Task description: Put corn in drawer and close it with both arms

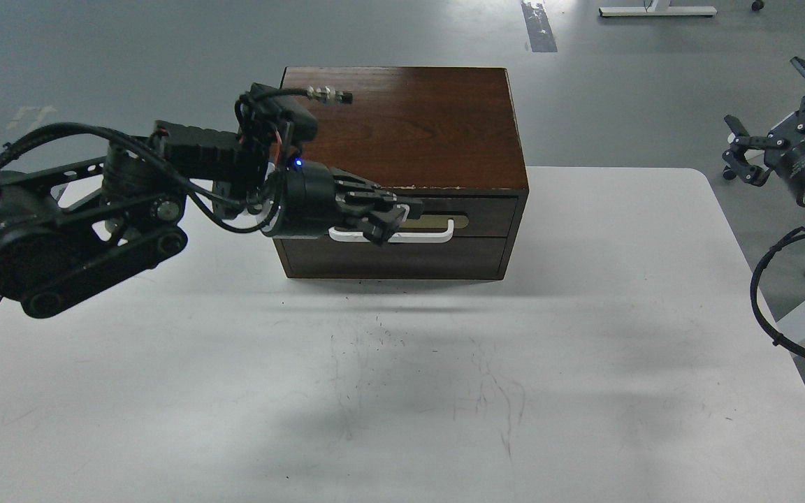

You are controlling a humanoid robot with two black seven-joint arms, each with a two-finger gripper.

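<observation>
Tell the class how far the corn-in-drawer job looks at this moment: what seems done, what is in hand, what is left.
The drawer looks shut, flush with the cabinet front. No corn is in view, so whether it lies inside cannot be told. The left gripper is well above the white handle. The right gripper hangs off to the side, away from the table. Either opening or withdrawal is left.

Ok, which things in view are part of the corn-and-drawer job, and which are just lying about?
Job:
- drawer, shut, white handle
- left gripper, well above the handle
- right gripper, off to the right, away from the table
- corn: not in view

Lying about:
- white table
- lower front panel
</observation>
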